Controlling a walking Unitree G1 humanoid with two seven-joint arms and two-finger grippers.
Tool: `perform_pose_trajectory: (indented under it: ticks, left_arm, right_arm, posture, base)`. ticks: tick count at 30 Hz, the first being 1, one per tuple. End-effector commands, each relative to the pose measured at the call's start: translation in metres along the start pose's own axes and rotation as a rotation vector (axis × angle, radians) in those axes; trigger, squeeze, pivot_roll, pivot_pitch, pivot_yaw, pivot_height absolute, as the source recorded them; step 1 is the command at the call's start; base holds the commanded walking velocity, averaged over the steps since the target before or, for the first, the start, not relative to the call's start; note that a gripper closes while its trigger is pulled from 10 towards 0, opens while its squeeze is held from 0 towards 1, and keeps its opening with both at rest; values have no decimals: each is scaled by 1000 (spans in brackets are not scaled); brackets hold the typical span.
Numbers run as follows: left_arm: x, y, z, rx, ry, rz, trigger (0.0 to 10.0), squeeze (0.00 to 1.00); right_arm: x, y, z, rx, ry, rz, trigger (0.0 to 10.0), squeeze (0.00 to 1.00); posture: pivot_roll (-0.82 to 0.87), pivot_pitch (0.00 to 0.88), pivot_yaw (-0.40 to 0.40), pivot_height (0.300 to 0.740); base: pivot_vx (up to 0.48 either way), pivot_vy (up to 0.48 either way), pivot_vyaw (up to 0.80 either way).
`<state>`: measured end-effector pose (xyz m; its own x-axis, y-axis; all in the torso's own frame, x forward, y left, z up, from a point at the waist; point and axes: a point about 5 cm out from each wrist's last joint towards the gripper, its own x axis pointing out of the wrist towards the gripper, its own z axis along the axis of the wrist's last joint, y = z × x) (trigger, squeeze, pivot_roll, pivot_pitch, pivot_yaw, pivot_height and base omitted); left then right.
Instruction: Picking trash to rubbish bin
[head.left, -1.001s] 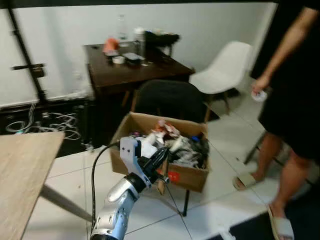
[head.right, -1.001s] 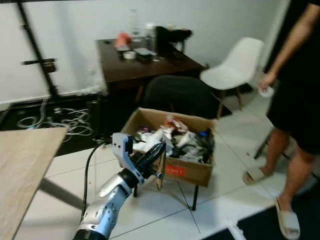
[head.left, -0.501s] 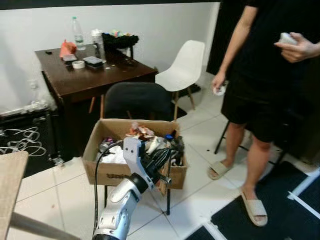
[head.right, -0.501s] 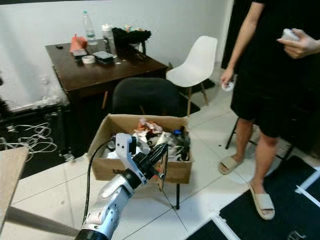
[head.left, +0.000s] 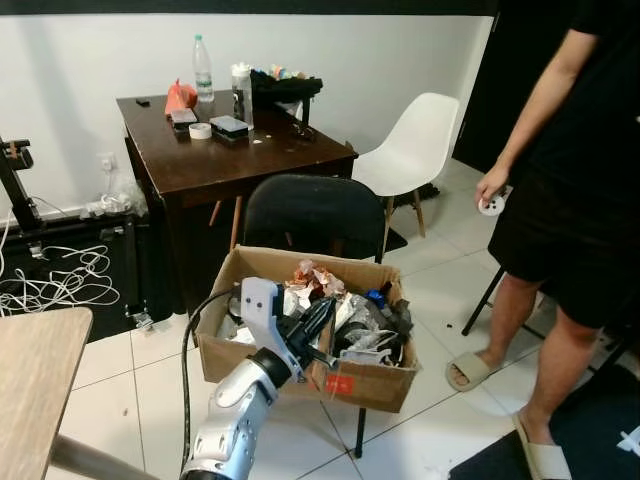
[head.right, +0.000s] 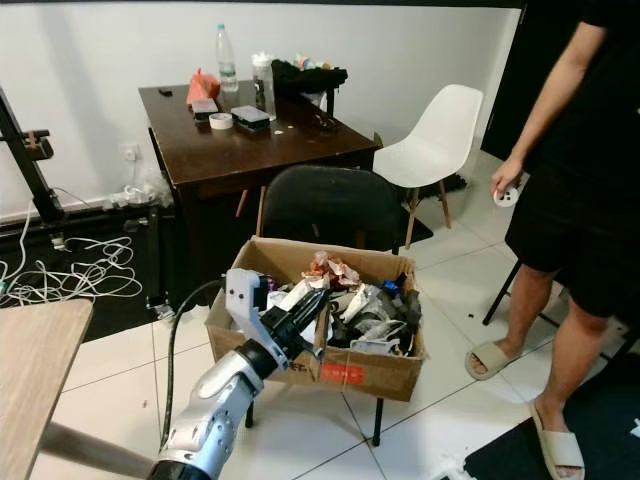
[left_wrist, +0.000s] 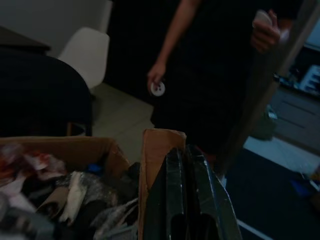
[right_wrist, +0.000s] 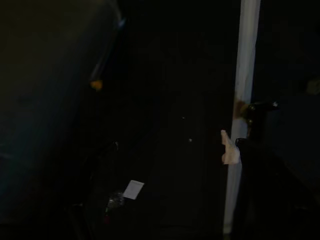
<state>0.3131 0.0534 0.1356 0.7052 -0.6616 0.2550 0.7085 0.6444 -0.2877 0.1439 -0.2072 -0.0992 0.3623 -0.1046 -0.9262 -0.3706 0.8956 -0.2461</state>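
A cardboard box (head.left: 372, 381) heaped with mixed trash (head.left: 362, 322) rests on a black chair (head.left: 315, 215). My left gripper (head.left: 327, 306) is raised at the box's near front rim, and its fingers (left_wrist: 176, 190) are shut. A narrow brown piece of cardboard (head.left: 320, 377) hangs below the tips, in front of the box face. In the left wrist view the same cardboard piece (left_wrist: 156, 160) stands right against the fingers. The right wrist view is very dark, with a pale vertical strip (right_wrist: 244, 100) and a small scrap on the floor (right_wrist: 133, 189).
A person (head.left: 575, 200) in black stands to the right of the box, holding a small white thing (head.left: 490, 205). Behind are a dark table (head.left: 240, 160) with bottles and clutter and a white chair (head.left: 415, 150). A light wooden tabletop (head.left: 30, 390) is near left, with cables (head.left: 55, 285) beyond it.
The whole picture has swung from side to side, so the camera moved. My left gripper keeps the same pose, still shut with the cardboard piece hanging from it.
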Motion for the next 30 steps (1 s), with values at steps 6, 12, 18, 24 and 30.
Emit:
perform_pose_trajectory:
  ticks: [6,12,18,24,30]
  left_arm:
    - [4,-8,-4,-1,11,-37,10000,0]
    - [5,-11,-6,-1,15,-45,10000,0]
    - [6,-12,-8,3,21,-35,10000,0]
    - [7,-9,-9,23,28,7,10000,0]
    - [6,18,-12,108,72,296,10000,0]
  right_arm:
    - [0,8,-6,-9,21,33,10000,0]
    - [0,8,-7,-9,22,31,10000,0]
    - [0,10,-6,9,8,35,10000,0]
    - [0,10,-7,7,11,36,10000,0]
    - [0,11,-8,9,13,40,10000,0]
  posture:
    - [-76,69,38,740]
    - [-79,69,37,740]
    - [-81,72,38,740]
    - [-83,73,39,740]
    - [-86,72,45,740]
  base:
    - [320,0,-781]
    - [320,0,-781]
    - [322,0,-264]
    - [319,0,0]
    - [146,0,0]
